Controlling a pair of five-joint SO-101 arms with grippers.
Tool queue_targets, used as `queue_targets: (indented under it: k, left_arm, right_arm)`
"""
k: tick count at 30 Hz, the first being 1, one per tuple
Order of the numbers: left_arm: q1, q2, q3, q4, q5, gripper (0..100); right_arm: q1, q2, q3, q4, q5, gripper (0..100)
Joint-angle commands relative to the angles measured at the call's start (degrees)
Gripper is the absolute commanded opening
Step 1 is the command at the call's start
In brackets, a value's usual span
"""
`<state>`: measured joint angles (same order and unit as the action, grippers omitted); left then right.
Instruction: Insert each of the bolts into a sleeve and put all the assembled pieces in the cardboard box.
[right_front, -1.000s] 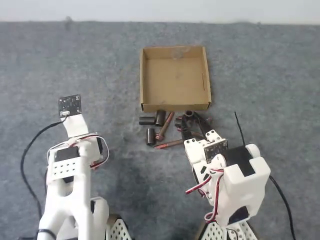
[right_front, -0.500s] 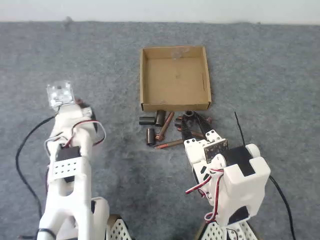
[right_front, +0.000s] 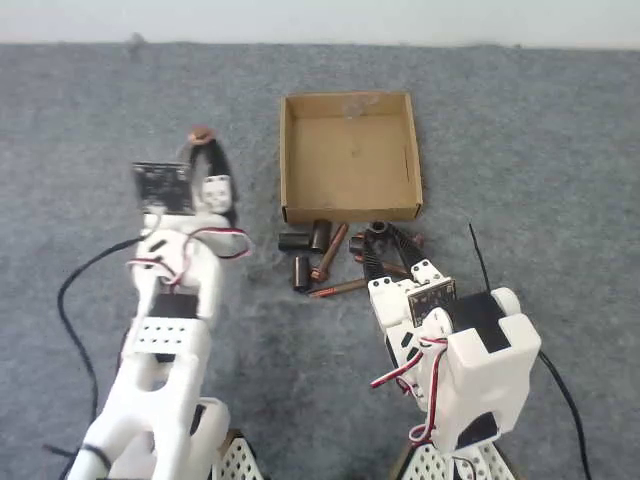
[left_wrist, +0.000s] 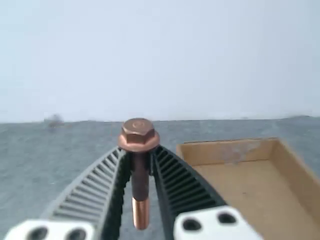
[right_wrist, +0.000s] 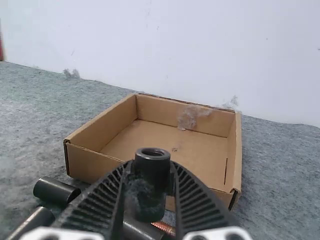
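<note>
as ribbed fingers (left_wrist: 100, 182) clamp it, the hex bolt (left_wrist: 139, 172) gleams copper.

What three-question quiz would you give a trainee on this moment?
1. True or false: the box holds an assembled piece.
2. The left end effector grips: A) a sleeve B) a bolt C) nothing.
3. Fill in: the right end effector is shut on a ____.
Key: 1 false; 2 B; 3 sleeve.
</note>
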<state>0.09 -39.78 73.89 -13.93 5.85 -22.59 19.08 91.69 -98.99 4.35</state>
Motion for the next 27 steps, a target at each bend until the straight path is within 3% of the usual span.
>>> queue_targets:
  k: [1, 5, 10, 18, 27]
  left_arm:
    - [7.8, -2.3, -1.3, -1.9, 1.0, 1]
    - [12.9, -2.4, -2.1, -2.1, 8.0, 1]
    - [13.1, -2.2, -5.1, -1.9, 19.8, 1]
    - [13.7, -2.3, -5.8, -2.1, 20.0, 1]
    - [21.5, -2.2, -5.8, 0.0, 19.9, 1]
  right_arm:
    - [-0.1, -2.5, 1.4, -0.9, 1.0, 0.6]
    - [-0.1, -2.5, 1.4, -0.9, 1.0, 0.6]
    - [-0.2, -2.5, 1.4, -0.8, 1.0, 0.6]
    - [-0.4, -2.5, 1.4, -0.8, 0.9, 0.6]
    - [-2.0, -2.5, 1.4, -0.8, 0.9, 0.6]
